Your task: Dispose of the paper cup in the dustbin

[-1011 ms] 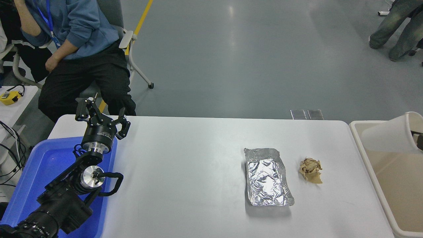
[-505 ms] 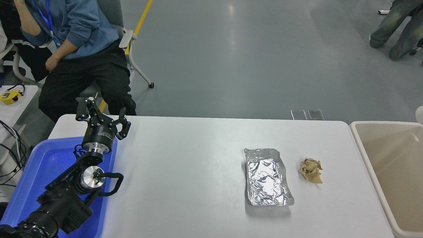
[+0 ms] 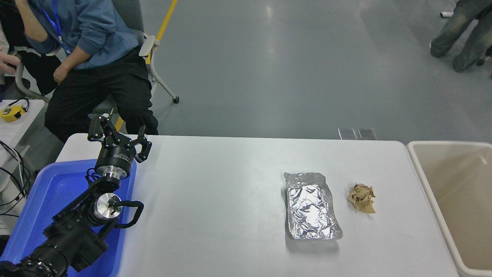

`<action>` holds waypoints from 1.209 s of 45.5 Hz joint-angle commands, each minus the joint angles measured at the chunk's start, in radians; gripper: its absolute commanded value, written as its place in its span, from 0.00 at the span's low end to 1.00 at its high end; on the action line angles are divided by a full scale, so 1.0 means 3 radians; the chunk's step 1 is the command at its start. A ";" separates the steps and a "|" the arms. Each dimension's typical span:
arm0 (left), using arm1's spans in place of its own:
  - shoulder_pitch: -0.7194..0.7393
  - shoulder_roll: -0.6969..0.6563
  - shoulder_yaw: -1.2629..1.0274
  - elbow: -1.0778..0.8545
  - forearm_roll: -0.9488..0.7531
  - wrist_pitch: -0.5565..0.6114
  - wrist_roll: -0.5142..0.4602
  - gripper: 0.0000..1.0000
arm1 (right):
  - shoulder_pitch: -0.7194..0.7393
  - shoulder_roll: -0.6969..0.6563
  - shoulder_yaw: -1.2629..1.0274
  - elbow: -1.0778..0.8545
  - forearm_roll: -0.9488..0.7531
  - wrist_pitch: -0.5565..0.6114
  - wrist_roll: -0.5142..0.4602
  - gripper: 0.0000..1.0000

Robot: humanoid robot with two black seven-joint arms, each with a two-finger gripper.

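The paper cup is out of view. The dustbin (image 3: 423, 175), a large beige tub with a thick rim, stands at the table's right end, and the part of its inside that shows holds nothing. My left gripper (image 3: 117, 132) is open and empty, parked above the far end of the blue tray at the lower left. My right arm and its gripper are out of view.
A blue tray (image 3: 34, 204) lies under the left arm. A crinkled foil tray (image 3: 310, 206) and a crumpled brown paper ball (image 3: 361, 197) lie right of the table's middle. A person sits on a chair (image 3: 152, 61) at the far left. Another person's legs (image 3: 457, 34) show at the top right.
The white cup hung over the dustbin at the right edge a second ago. It then slid off to the right and is now gone from view. The left arm has not moved.
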 commanded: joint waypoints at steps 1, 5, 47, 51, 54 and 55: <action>0.0000 0.0000 0.0000 0.0000 0.0000 -0.0001 0.0000 1.00 | -0.0079 0.0448 -0.0095 -0.0345 0.0655 0.0163 -0.0389 0.00; 0.0000 0.0000 0.0000 0.0000 0.0000 0.0004 0.0000 1.00 | -0.0175 0.0611 -0.0100 -0.0477 0.0757 0.0127 -0.0450 0.00; 0.0000 0.0000 0.0000 0.0005 -0.0005 0.0004 0.0000 1.00 | -0.0846 0.1282 -0.0064 -0.0724 0.1637 -0.0226 -0.0936 0.00; 0.0000 0.0000 0.0000 0.0005 0.0000 -0.0001 0.0000 1.00 | -0.0861 0.1333 -0.0059 -0.0724 0.1637 -0.0246 -0.0936 0.00; 0.0000 0.0000 0.0000 0.0005 0.0000 -0.0001 0.0000 1.00 | -0.0871 0.1338 -0.0059 -0.0724 0.1637 -0.0277 -0.0952 0.00; 0.0000 0.0000 0.0000 0.0005 0.0000 -0.0001 0.0000 1.00 | -0.0881 0.1338 -0.0064 -0.0724 0.1637 -0.0287 -0.0957 0.00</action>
